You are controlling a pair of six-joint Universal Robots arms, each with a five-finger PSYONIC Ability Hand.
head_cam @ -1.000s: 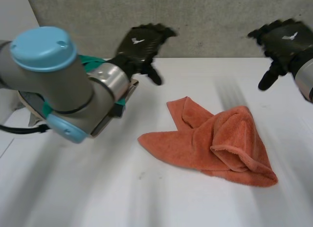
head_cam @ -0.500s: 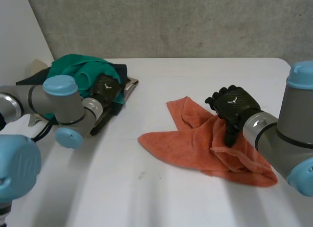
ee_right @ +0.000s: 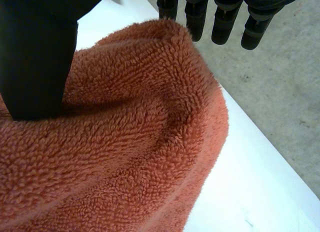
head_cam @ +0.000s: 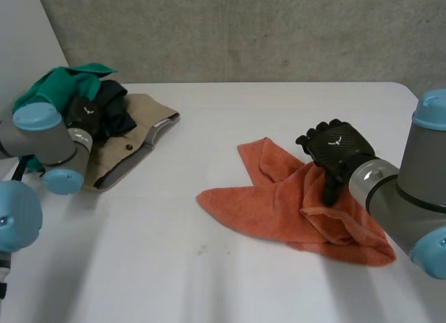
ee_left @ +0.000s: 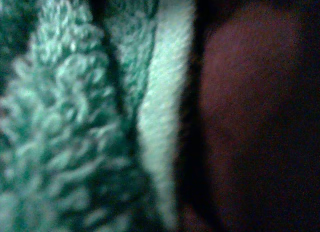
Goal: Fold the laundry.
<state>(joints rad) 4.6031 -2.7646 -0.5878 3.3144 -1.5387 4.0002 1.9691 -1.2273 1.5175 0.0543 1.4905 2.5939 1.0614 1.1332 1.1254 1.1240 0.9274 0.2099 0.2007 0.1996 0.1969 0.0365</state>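
An orange towel [head_cam: 279, 205] lies crumpled on the white table [head_cam: 209, 281], right of the middle. My right hand [head_cam: 334, 147] rests on its upper right part, open. In the right wrist view the thumb [ee_right: 37, 52] presses down into the towel [ee_right: 140, 142] and the straight fingers [ee_right: 220, 17] hover just past a raised fold. At the far left my left hand [head_cam: 87, 114] is buried in a pile of laundry, between a green cloth [head_cam: 59, 83] and a dark cloth [head_cam: 115, 107]. The green cloth [ee_left: 60, 132] sits right against that hand's palm.
A beige garment [head_cam: 132, 142] lies flat under the pile at the left. The table's far edge meets a grey wall [head_cam: 244, 30]. In the right wrist view bare table [ee_right: 240, 182] shows beside the towel, with the wall beyond its edge.
A second ago both hands were raised. The right one came down onto the towel and has stayed there. The left hand has moved left, the green and dark cloths shifting with it, uncovering the beige garment.
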